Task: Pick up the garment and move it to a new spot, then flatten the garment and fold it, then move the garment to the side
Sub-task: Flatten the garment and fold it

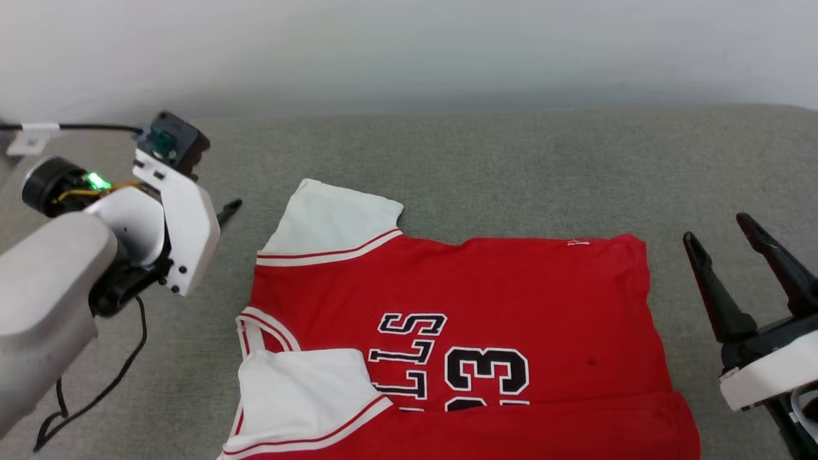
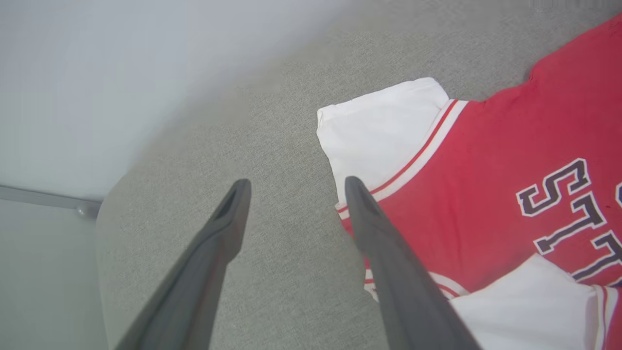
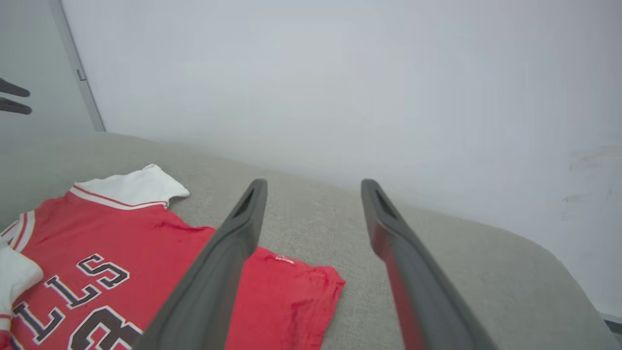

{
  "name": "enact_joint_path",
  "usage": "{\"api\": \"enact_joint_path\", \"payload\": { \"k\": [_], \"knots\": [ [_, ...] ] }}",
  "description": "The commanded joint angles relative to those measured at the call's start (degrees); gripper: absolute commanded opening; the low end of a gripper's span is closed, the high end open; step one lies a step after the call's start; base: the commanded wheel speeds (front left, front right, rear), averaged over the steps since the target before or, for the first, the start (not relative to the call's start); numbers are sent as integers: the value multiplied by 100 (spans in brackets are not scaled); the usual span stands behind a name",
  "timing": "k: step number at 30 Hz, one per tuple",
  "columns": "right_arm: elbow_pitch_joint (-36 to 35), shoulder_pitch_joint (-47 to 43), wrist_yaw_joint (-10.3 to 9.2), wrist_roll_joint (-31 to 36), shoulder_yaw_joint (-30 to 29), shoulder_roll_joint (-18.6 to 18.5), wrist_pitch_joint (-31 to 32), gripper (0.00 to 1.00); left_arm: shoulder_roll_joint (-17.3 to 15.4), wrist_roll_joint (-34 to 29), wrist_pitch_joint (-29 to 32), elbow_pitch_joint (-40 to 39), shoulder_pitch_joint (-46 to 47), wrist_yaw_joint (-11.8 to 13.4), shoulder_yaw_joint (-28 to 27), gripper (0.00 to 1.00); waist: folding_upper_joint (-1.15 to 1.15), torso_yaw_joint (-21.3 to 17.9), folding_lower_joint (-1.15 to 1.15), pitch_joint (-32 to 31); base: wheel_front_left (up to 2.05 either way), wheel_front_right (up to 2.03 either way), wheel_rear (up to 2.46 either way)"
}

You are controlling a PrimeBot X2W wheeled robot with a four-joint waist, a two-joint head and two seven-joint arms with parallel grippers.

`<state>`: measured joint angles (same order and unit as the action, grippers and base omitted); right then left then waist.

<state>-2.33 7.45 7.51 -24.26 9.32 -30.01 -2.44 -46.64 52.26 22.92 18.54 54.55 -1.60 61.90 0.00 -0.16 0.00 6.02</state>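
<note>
Though beside the garment (image 1: 486, 300), both end effectors (image 2: 297, 181) (image 3: 314, 181) wide, empty.

bare lab-like room: grey fabric surface (image 1: 486, 160), white wall (image 1: 409, 45).

The light is bright, soft and even, with no hard shadows. There is only a dim band along the foot of the wall (image 1: 409, 57) and thin shade at the jersey (image 1: 511, 287) edges. Nothing glares. The head view is sharp. Both wrist views curve toward their edges, and the jersey's red looks paler and slightly soft in the left wrist view.
</note>
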Motion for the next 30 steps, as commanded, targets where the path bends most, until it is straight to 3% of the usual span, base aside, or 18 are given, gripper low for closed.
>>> {"api": "enact_joint_path", "payload": {
  "k": [1, 6, 11, 22, 30],
  "knots": [
    [-292, -211, -4, 257, -251, 372, -196, 100, 110, -64, -30, 200, 225, -6, -56, 100, 0, -228, 0, 326, 0, 0, 0],
    [-1009, -610, -4, 775, -648, 1239, -527, 100, 385, 64, 216, 742, 850, -36, -264, 100, 0, -468, 0, 818, 0, 0, 0],
    [-1294, -737, -4, 948, -714, 1657, -638, 100, 600, 274, 818, 1182, 1441, -126, -369, 100, 0, -662, 0, 1307, 0, 0, 0],
    [-1369, -311, -4, 1043, -410, 1675, -767, 100, 679, 650, 3042, 1627, 2439, -209, -162, 100, 0, -1021, 0, 2252, 0, 0, 0],
    [-1205, -130, -4, 1023, -255, 1661, -885, 100, 573, 381, 3551, 1730, 2539, -206, 176, 100, 0, -1112, 0, 2565, 0, 0, 0]
  ]
}}
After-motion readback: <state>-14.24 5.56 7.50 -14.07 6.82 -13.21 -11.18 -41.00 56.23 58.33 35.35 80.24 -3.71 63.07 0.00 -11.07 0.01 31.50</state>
